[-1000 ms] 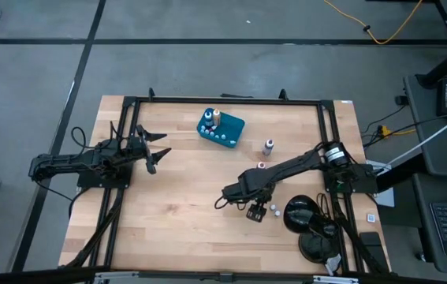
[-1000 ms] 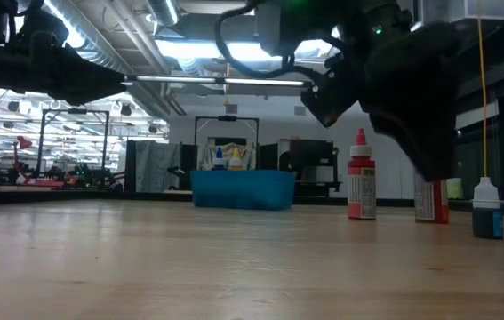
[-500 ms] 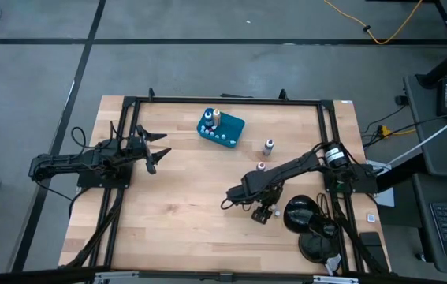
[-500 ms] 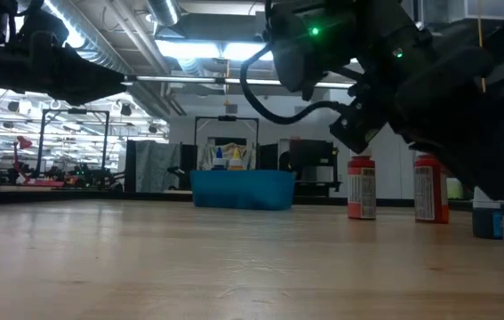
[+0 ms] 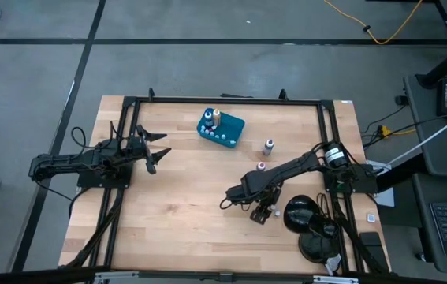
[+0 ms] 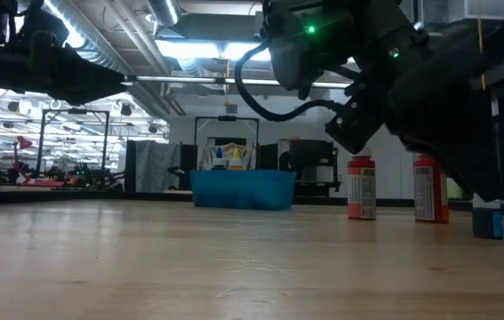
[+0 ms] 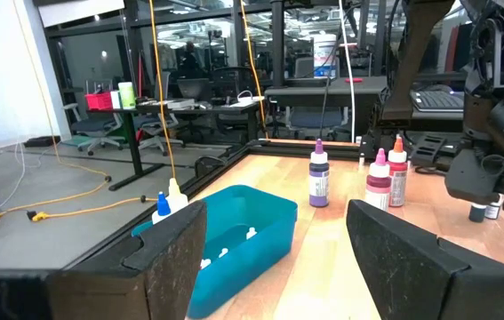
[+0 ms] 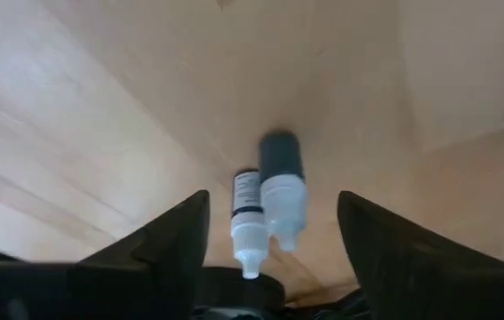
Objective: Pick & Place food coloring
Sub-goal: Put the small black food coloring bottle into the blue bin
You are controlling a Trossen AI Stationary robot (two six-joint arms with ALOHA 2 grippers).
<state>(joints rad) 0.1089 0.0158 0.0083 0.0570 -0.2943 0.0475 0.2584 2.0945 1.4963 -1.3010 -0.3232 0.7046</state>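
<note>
Right tool (image 8: 269, 267) spread, straddled two vials (image 8: 269, 200) on desk (image 5: 184, 205); I judged grasp step. Next: pinch one, carry to tray (image 5: 221, 127). Left tool (image 7: 274, 240) spread, idle.

Teal tray (image 5: 221, 128) near table (image 5: 176, 213) far edge; black round object (image 5: 306, 221) near right.

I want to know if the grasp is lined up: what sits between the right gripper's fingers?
In the right wrist view, two small white-capped bottles stand side by side on the bare wood between the right gripper's spread fingers.
</note>
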